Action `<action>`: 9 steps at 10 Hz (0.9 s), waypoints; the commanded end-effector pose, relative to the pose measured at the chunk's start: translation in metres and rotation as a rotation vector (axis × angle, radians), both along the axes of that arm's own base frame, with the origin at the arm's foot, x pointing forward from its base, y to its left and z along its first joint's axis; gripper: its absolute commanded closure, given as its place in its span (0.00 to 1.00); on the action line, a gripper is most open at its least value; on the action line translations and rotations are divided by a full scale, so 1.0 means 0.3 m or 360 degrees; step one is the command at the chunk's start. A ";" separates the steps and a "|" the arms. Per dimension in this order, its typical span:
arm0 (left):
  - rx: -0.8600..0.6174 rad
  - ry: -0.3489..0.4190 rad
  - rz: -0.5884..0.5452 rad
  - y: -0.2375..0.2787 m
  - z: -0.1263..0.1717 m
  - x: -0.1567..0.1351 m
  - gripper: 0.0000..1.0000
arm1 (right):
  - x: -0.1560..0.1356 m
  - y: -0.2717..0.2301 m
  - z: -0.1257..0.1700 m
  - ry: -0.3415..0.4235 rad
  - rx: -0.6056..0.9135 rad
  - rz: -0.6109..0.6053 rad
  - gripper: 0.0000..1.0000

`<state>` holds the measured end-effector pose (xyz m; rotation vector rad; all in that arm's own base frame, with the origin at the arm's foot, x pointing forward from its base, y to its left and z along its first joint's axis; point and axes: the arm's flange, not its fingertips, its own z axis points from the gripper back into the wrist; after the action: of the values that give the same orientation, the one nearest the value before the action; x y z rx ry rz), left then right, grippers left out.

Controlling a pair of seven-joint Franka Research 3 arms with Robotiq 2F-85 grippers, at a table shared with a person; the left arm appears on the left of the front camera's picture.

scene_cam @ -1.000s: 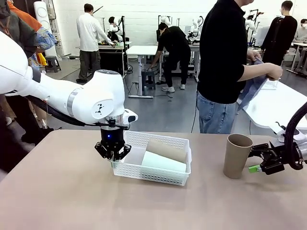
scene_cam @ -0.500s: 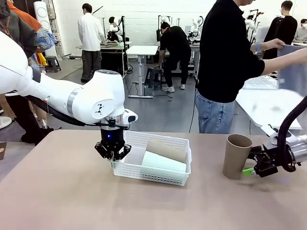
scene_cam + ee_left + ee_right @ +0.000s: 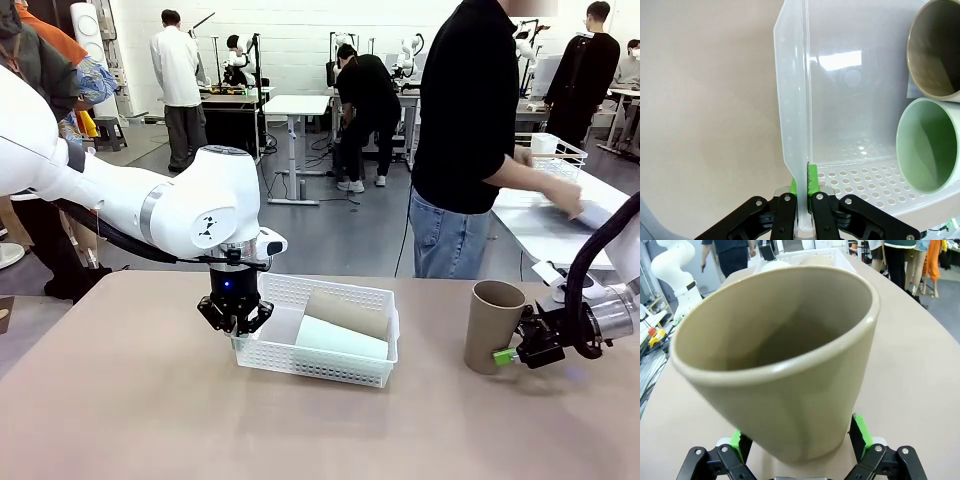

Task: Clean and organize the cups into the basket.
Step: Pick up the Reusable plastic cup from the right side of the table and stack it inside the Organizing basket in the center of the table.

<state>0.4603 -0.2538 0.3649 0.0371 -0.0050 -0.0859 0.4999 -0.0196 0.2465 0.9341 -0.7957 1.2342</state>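
Observation:
The white lattice basket [image 3: 365, 295] lies flat at mid-table. My left gripper [image 3: 236, 318] is shut on its left end's rim, and in the left wrist view my left gripper [image 3: 802, 192] pinches the basket wall [image 3: 792, 100] between its green pads. Inside lie a tan cup [image 3: 345, 312] and a mint green cup [image 3: 340, 338], seen mouth-on as the tan cup [image 3: 935, 50] and the mint cup [image 3: 930, 145]. Another tan cup [image 3: 493, 325] stands upright at the right. My right gripper [image 3: 508, 352] is open around its lower part. In the right wrist view this cup [image 3: 785, 355] sits between my right gripper's [image 3: 799, 437] pads.
A person in a black top [image 3: 465, 110] stands at the table's far edge, turned toward a white side table [image 3: 540, 225] with a wire rack [image 3: 555, 150]. The brown table [image 3: 130, 410] has free room in front and at the left.
My right gripper has slid left until its open fingers straddle the upright tan cup. The person has lowered the cloth onto the side table. My left arm and the basket have not moved.

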 end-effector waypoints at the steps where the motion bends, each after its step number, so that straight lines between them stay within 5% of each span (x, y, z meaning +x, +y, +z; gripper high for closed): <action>1: -0.0003 -0.0005 0.0001 0.000 0.004 0.000 0.95 | 0.032 0.035 -0.023 -0.0070 0.0035 -0.0024 0.00; 4: -0.0003 -0.0005 0.0001 0.000 0.004 0.000 0.95 | 0.032 0.054 -0.032 -0.0078 0.0093 0.0042 0.00; 7: -0.0003 -0.0005 0.0001 0.000 0.004 0.000 0.95 | 0.025 0.051 -0.036 -0.0084 0.0111 0.0097 0.88; 8: -0.0003 -0.0005 0.0001 0.000 0.004 0.000 0.95 | 0.021 0.050 -0.034 -0.0085 0.0116 0.0100 1.00; 9: -0.0003 -0.0005 0.0001 0.000 0.004 0.000 0.95 | 0.012 0.052 -0.026 -0.0084 0.0120 0.0107 1.00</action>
<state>0.4603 -0.2538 0.3649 0.0371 -0.0050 -0.0859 0.5032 -0.0027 0.2389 0.9846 -0.8435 1.2812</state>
